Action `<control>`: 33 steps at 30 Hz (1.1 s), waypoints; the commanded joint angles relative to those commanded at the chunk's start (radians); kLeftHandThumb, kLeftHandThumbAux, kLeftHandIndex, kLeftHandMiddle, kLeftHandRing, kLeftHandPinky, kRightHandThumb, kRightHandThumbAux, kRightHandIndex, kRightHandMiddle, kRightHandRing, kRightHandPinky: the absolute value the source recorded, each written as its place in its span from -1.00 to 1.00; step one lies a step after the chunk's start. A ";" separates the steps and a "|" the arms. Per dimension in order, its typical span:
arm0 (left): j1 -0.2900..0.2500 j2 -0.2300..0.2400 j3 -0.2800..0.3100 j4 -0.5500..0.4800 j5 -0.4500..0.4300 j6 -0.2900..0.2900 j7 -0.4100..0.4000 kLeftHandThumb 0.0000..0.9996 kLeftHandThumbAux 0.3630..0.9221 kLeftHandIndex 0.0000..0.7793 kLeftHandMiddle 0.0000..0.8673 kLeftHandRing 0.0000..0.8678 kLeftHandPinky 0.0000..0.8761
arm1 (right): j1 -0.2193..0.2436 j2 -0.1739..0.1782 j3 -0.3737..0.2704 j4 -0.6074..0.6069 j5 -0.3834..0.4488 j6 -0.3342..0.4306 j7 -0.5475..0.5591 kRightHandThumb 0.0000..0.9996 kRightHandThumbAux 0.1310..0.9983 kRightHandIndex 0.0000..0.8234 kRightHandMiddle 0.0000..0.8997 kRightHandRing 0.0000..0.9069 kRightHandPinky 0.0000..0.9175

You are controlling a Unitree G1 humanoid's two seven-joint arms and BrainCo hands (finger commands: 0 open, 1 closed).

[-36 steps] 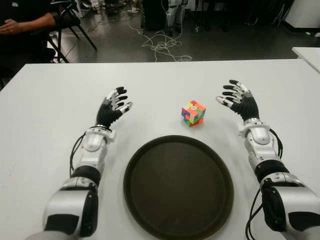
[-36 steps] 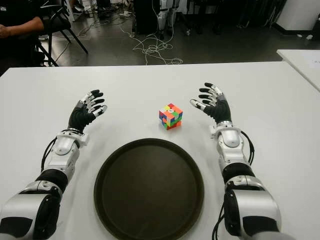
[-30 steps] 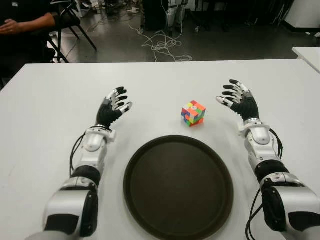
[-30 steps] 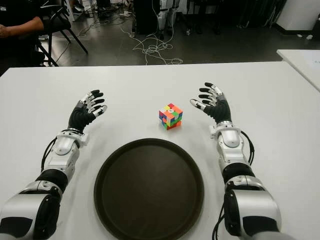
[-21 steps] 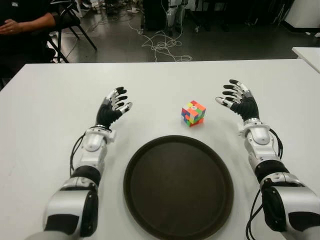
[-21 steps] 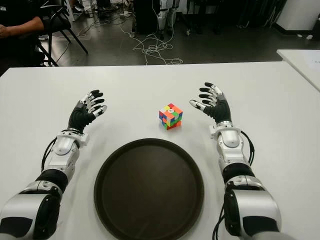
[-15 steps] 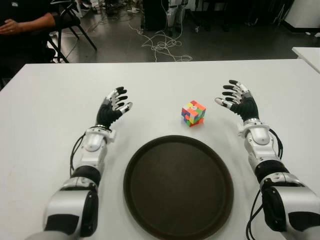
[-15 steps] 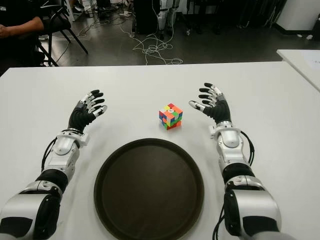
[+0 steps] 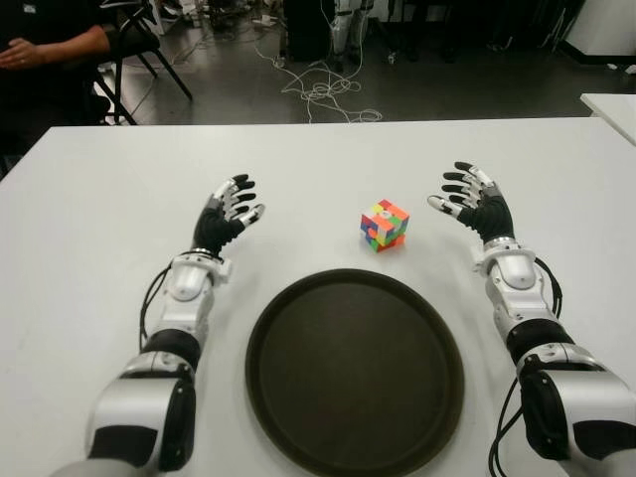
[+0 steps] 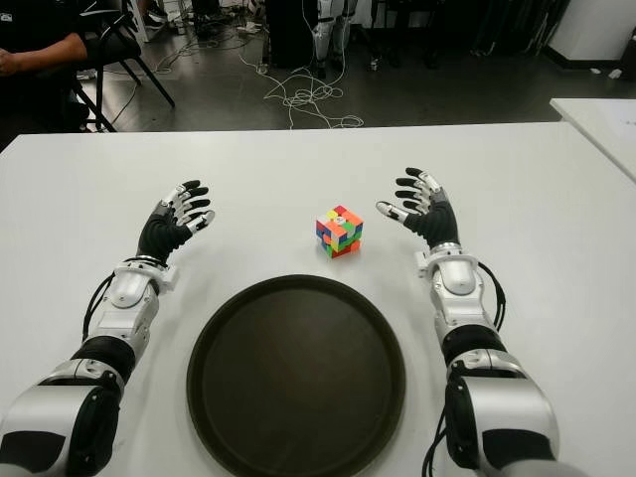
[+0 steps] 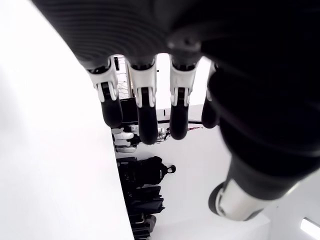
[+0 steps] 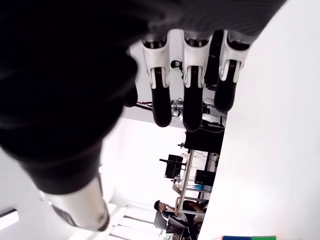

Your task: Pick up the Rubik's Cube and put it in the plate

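Observation:
The Rubik's Cube [image 9: 385,225], many-coloured, sits on the white table [image 9: 99,219] just beyond the far rim of the dark round plate [image 9: 354,368]. My right hand [image 9: 467,200] is a short way to the cube's right, apart from it, its fingers spread and holding nothing. My left hand [image 9: 230,207] is farther off on the cube's left, also open and holding nothing. A sliver of the cube [image 12: 248,238] shows at the edge of the right wrist view.
A seated person [image 9: 45,50] and a chair are beyond the table's far left corner. Cables [image 9: 323,89] lie on the floor behind the table. Another white table's corner [image 9: 611,104] shows at the far right.
My right hand has not visibly moved. The left hand, cube and plate have not visibly moved.

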 joint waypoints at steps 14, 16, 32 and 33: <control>0.003 -0.003 -0.004 -0.002 0.005 -0.016 0.009 -0.93 0.58 -0.52 -0.56 -0.60 -0.59 | -0.001 -0.023 0.036 -0.170 -0.088 -0.061 -0.139 -0.76 0.56 -0.53 -0.40 -0.43 -0.48; 0.004 -0.004 -0.004 -0.002 0.005 -0.017 0.010 -0.91 0.58 -0.52 -0.56 -0.60 -0.59 | -0.027 -0.034 0.064 -0.191 -0.155 -0.078 -0.209 -0.77 0.60 -0.50 -0.39 -0.42 -0.43; 0.007 -0.007 -0.005 -0.009 0.007 -0.017 0.021 -0.87 0.60 -0.47 -0.51 -0.58 -0.61 | -0.169 -0.146 0.380 -0.236 -0.598 -0.136 -0.375 -0.99 0.58 -0.51 -0.49 -0.50 -0.49; 0.007 -0.007 -0.005 -0.011 0.008 -0.016 0.023 -0.86 0.61 -0.47 -0.51 -0.58 -0.61 | -0.177 -0.149 0.408 -0.233 -0.617 -0.130 -0.343 -0.99 0.56 -0.51 -0.50 -0.51 -0.51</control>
